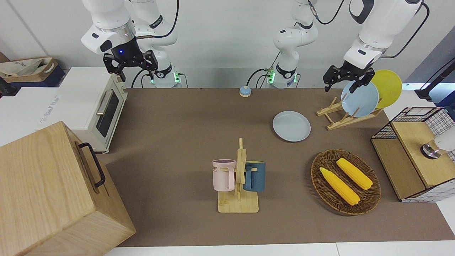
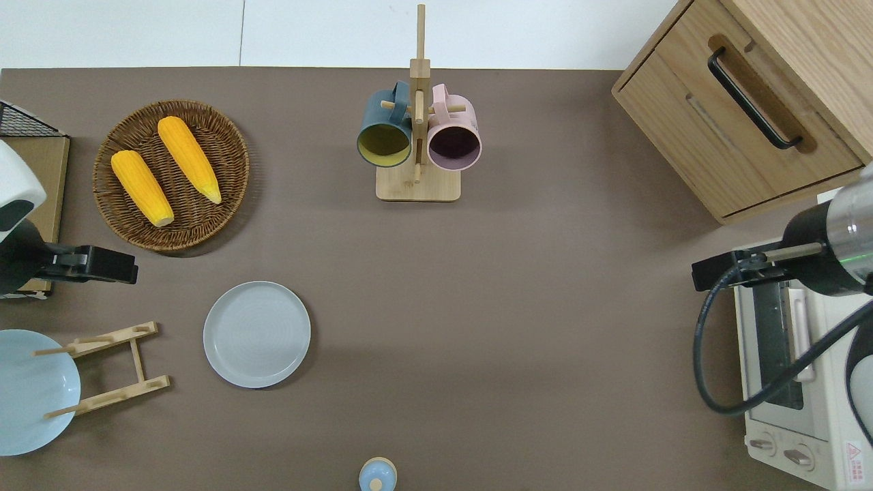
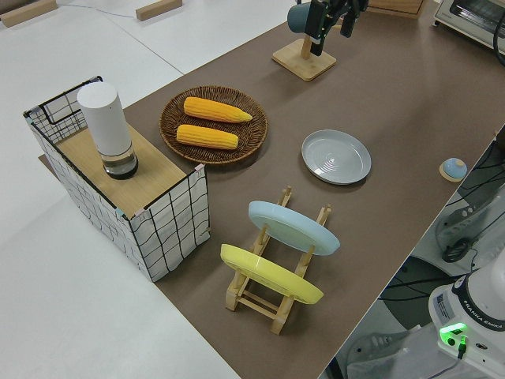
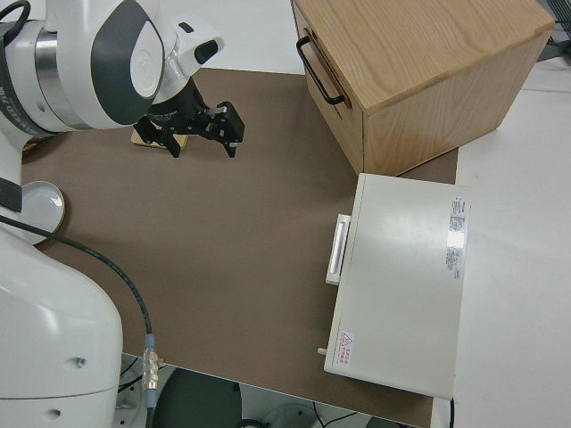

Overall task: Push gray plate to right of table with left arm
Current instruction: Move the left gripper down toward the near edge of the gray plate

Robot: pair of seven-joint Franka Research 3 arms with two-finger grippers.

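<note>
- Showing, in the front view: the gray plate (image 1: 291, 126) is lying flat on the table (image 1: 177, 149), between the wooden plate rack (image 1: 341, 115) and the mug rack (image 1: 239, 185), nearer to the robots than the wicker basket (image 1: 345, 182) of corn. The left gripper (image 1: 346, 81) is hanging in the air with fingers spread, grasping nothing, apart from the plate. The right gripper (image 1: 130, 64) is sitting parked, fingers spread and empty.
- Showing, in the overhead view: the gray plate (image 2: 257, 334) is resting just beside the plate rack (image 2: 109, 368), toward the left arm's end; the left gripper (image 2: 102, 264) is hovering over bare table near the basket (image 2: 171, 175).
- Showing, in the left side view: the plate (image 3: 336, 156) is sitting clear of the light blue plate (image 3: 293, 227) and yellow plate (image 3: 271, 273) leaning in the rack.
- Showing, in the right side view: the right gripper (image 4: 201, 129) is hanging unclenched; the plate's edge (image 4: 40, 203) is peeking past the arm.
</note>
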